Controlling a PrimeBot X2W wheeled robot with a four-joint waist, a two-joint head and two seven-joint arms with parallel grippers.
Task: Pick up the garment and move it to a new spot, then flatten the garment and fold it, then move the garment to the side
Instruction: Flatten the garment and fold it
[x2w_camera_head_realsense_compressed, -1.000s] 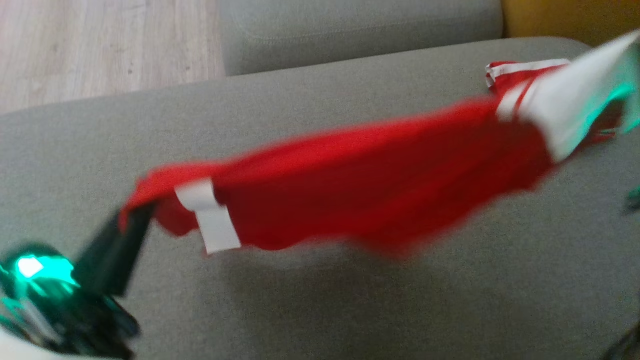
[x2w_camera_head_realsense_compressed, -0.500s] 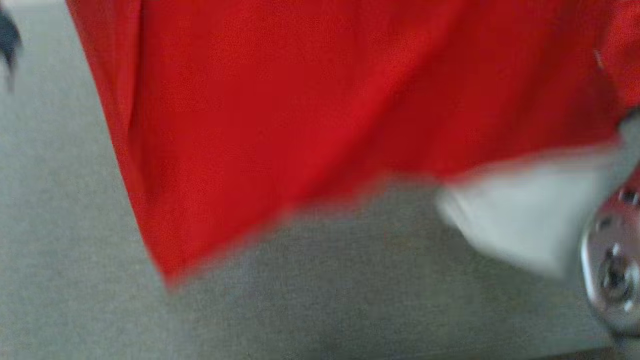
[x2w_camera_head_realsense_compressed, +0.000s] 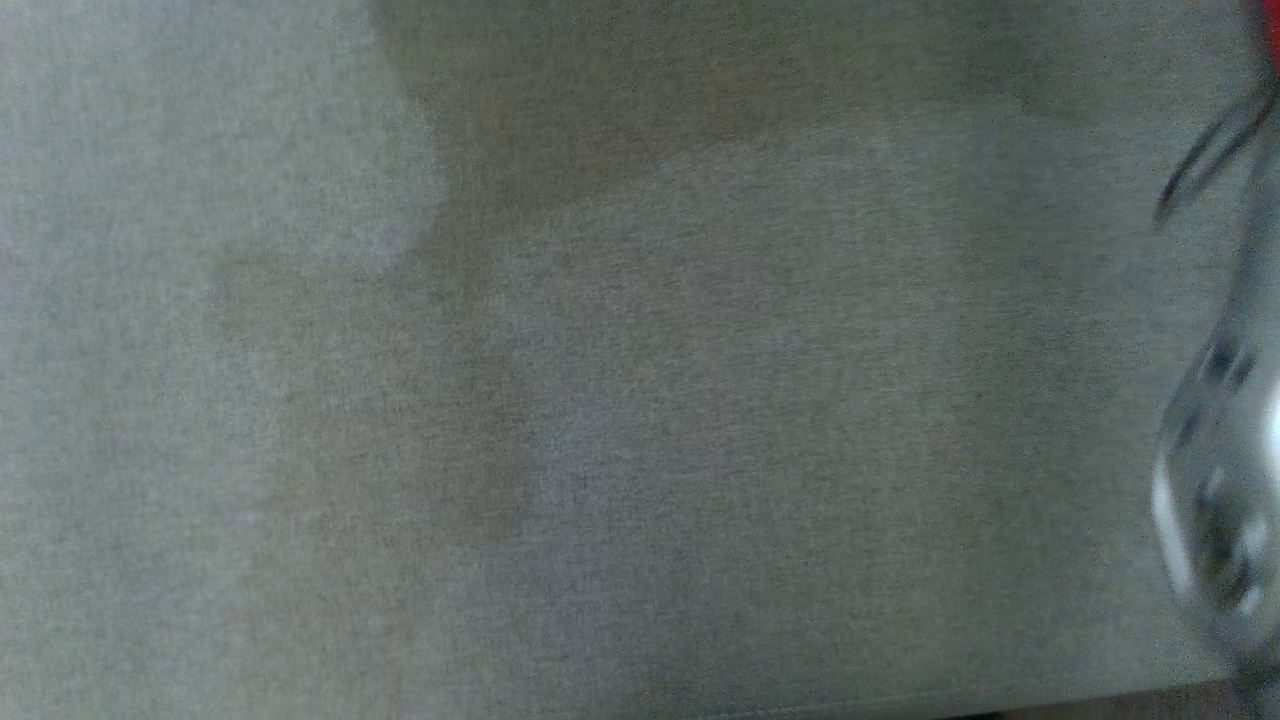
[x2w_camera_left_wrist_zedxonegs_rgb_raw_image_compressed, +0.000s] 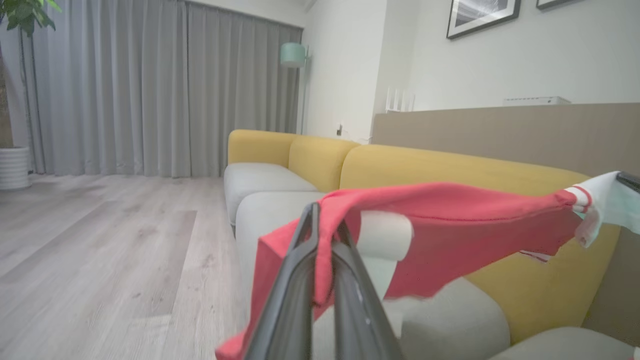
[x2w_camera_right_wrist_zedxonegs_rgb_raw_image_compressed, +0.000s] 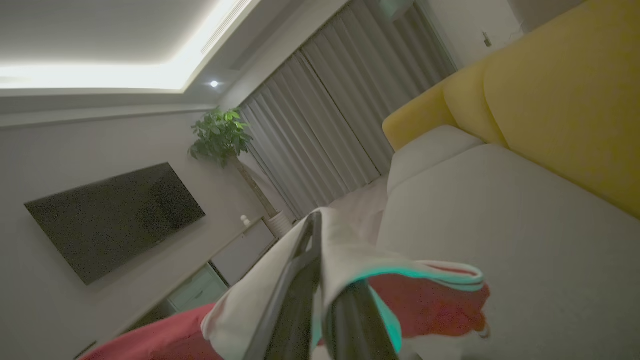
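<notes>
The garment is red with white sleeves and hangs stretched in the air above the grey sofa seat. My left gripper is shut on one red edge of it. In the right wrist view my right gripper is shut on a white sleeve, with red cloth bunched behind it. That gripper's tip shows at the far end of the cloth in the left wrist view. The head view has a red sliver of the garment and my blurred right arm over the seat.
Yellow backrests run along the sofa's far side, against a low beige wall. Wooden floor lies to the left, with grey curtains beyond. A wall television and a potted plant stand across the room.
The head camera has swung, so its whole picture shifted. The red garment that spread across it has slid out toward the top right corner. Both grips have held.
</notes>
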